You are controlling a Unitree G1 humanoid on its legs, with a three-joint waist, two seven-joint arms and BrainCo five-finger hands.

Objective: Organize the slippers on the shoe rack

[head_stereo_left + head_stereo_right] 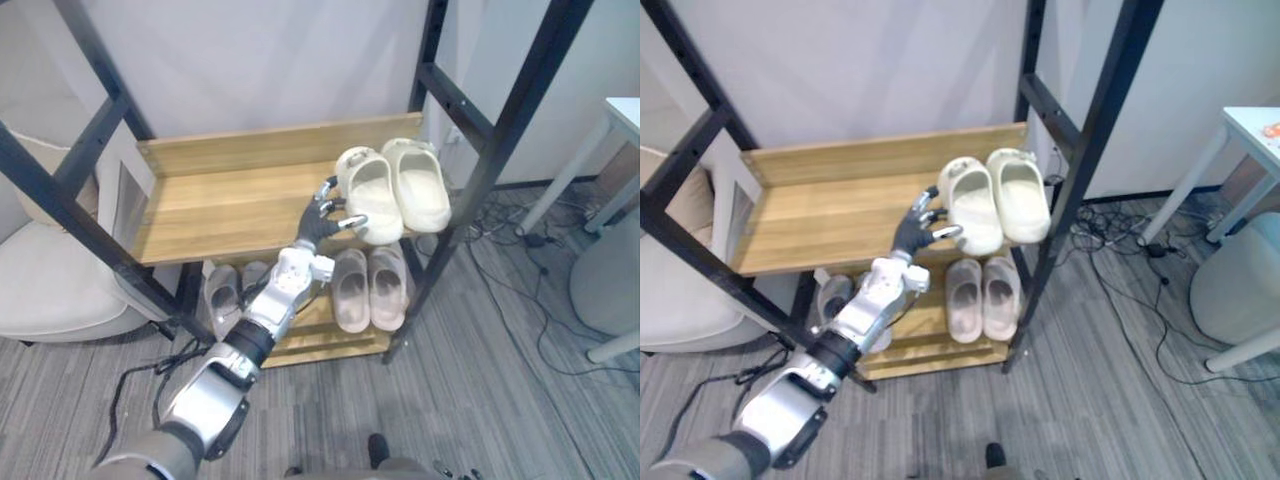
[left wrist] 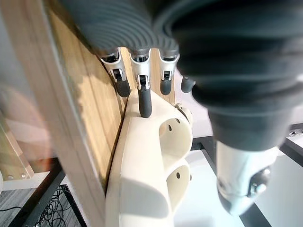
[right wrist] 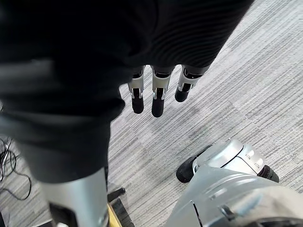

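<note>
A pair of cream slippers stands on the right end of the shoe rack's wooden top shelf: the left slipper and the right slipper side by side, toes to the wall. My left hand reaches over the shelf's front edge and rests against the left slipper's outer side near the heel. Its fingers are straight, tips touching the slipper's wall, so the hand is open. My right hand hangs open over the grey floor, holding nothing.
On the lower shelf stand a beige-pink pair and a grey pair. Black metal frame posts flank the rack. A white armchair is at the left, a white table leg and floor cables at the right.
</note>
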